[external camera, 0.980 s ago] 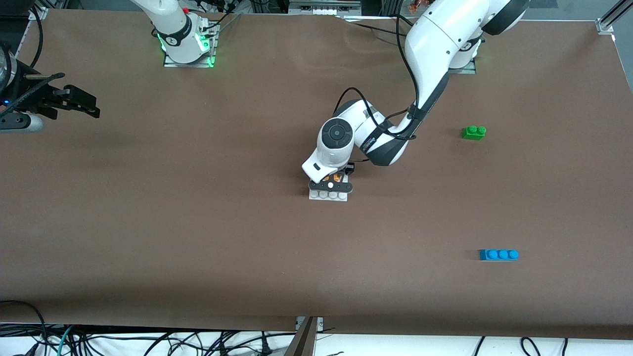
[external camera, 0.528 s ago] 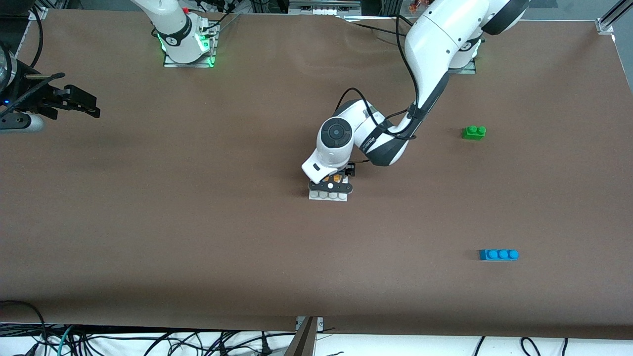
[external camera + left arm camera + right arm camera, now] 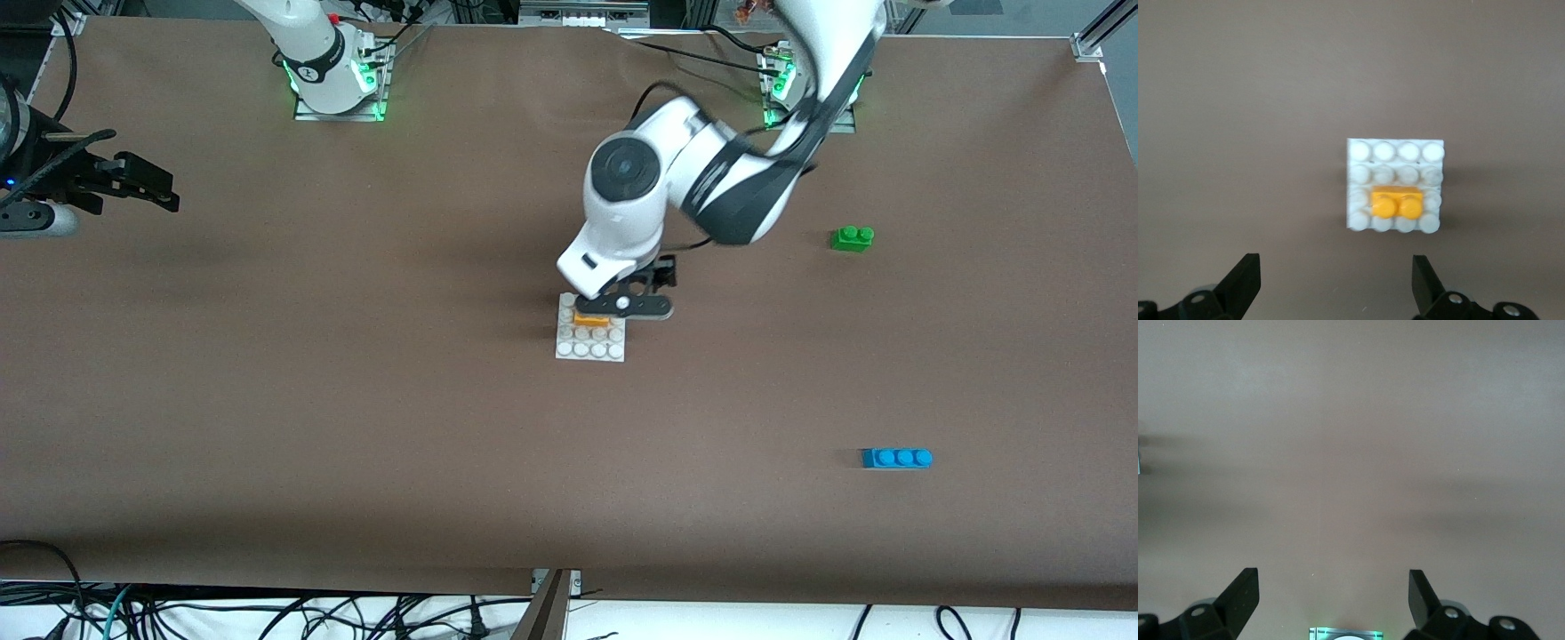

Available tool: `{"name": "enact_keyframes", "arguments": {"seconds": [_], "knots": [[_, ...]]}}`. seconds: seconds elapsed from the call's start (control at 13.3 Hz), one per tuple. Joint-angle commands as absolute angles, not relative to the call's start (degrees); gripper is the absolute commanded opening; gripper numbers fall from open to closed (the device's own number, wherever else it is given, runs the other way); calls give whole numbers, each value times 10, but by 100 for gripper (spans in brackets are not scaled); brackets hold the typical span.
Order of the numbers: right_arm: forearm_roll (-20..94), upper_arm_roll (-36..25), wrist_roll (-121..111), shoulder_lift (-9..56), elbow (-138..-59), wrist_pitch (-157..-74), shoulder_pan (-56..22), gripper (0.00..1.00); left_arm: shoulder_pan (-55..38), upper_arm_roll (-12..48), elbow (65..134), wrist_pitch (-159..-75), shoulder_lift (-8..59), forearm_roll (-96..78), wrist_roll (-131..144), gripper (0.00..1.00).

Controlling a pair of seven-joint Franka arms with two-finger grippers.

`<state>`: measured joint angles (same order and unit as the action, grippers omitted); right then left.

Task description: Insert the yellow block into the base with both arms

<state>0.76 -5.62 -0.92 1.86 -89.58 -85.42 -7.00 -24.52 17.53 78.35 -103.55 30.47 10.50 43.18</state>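
Note:
The yellow block (image 3: 590, 317) sits on the studs of the white base (image 3: 591, 348), one row in from the base's edge farther from the front camera. My left gripper (image 3: 633, 300) hangs open and empty above that edge, clear of the block. In the left wrist view the block (image 3: 1397, 203) and base (image 3: 1395, 152) lie ahead of the open left gripper (image 3: 1336, 280). My right gripper (image 3: 153, 188) waits open and empty at the right arm's end of the table; its wrist view (image 3: 1333, 593) shows mostly bare mat.
A green two-stud brick (image 3: 852, 237) and a blue three-stud brick (image 3: 896, 458) lie toward the left arm's end of the table, the blue one nearer the front camera. The right arm's green-lit mount (image 3: 1345, 633) shows in the right wrist view.
My left gripper has let go of the yellow block, opened and risen off the base. The block stays on the base. The right arm has not moved.

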Motion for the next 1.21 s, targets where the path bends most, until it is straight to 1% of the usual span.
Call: {"name": "enact_keyframes", "arguments": {"seconds": [0.0, 0.08, 0.23, 0.3, 0.45, 0.75, 0.83, 0.91, 0.98, 1.06, 1.13], "knots": [[3, -54, -7, 19, -886, -846, -70, 99, -194, 179, 804, -995, 243, 85, 406, 100], [3, -54, -7, 18, -886, -846, -69, 99, -174, 178, 804, -977, 216, 62, 381, 100], [2, -54, -7, 19, -886, -847, -69, 99, -142, 176, 805, -907, 166, 36, 359, 100], [3, -54, -7, 18, -886, -846, -69, 99, -124, 177, 804, -874, 152, 33, 353, 100], [5, -55, -6, 18, -877, -844, -69, 99, -87, 178, 804, -840, 134, 12, 306, 100], [3, -53, 5, 20, -873, -848, -70, 99, 19, 178, 811, -765, 79, -18, 146, 100], [4, -53, 4, 21, -873, -849, -71, 99, 40, 174, 808, -759, 70, -18, 125, 100], [5, -53, 4, 21, -870, -848, -72, 99, 50, 170, 817, -759, 53, -12, 107, 100], [4, -53, 4, 21, -868, -849, -72, 99, 55, 151, 835, -766, 41, -18, 99, 100], [5, -54, 4, 22, -867, -849, -72, 99, 39, 113, 845, -790, 27, -26, 93, 100], [4, -53, 3, 22, -867, -849, -72, 99, 6, 80, 874, -826, 12, -30, 91, 100]]}}
